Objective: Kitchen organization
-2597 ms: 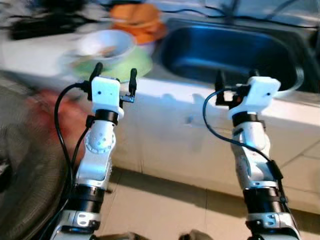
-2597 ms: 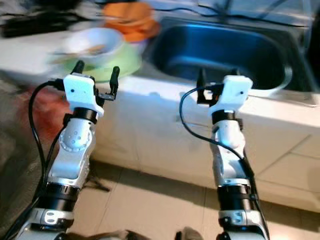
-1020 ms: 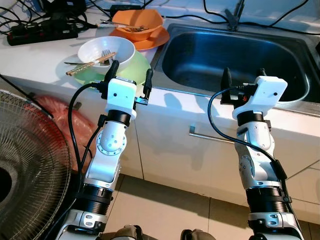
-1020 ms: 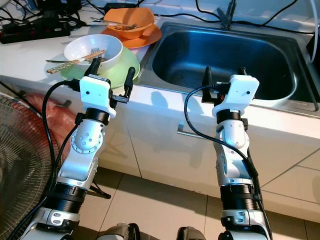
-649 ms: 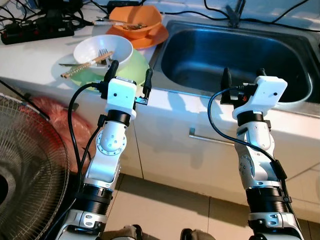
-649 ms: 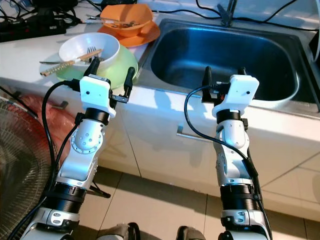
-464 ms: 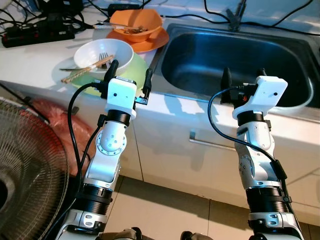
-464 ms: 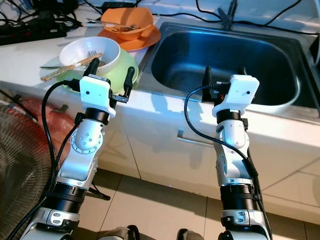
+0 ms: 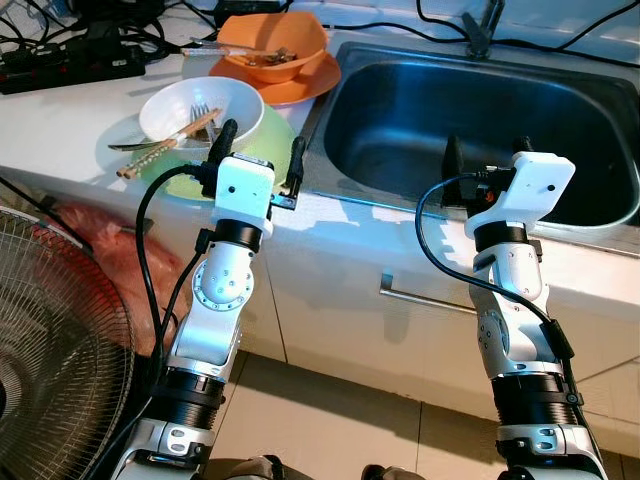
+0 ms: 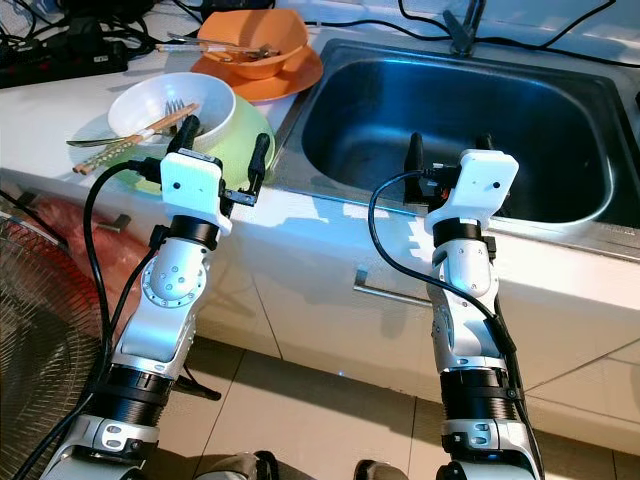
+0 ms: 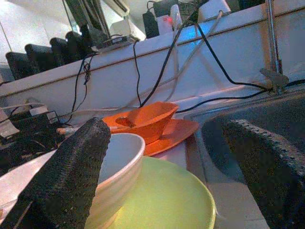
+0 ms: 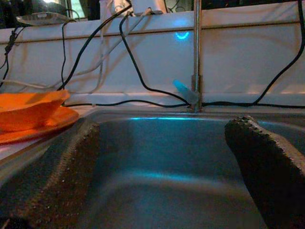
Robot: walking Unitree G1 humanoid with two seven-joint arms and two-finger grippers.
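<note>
Both grippers are raised at the tabletop (image 9: 70,110) edge with fingers spread and empty, the left gripper (image 9: 258,155) just short of the white bowl (image 9: 195,108) stacked on the green plate (image 9: 270,135), the right gripper (image 9: 483,160) facing the sink (image 9: 420,120), apparently poised to move dishes.

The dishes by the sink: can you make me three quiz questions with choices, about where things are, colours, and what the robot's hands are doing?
1. Where does the white bowl sit?
A. in the sink
B. on the green plate
C. on the floor

2. What colour is the bowl nearest the wall?
A. orange
B. blue
C. black

3. How is the left gripper?
A. open, holding nothing
B. shut on a fork
C. shut on chopsticks

Answers: 1 B, green rim shows under it. 2 A, the orange bowl sits on an orange plate. 3 A, its fingers stand apart.
</note>
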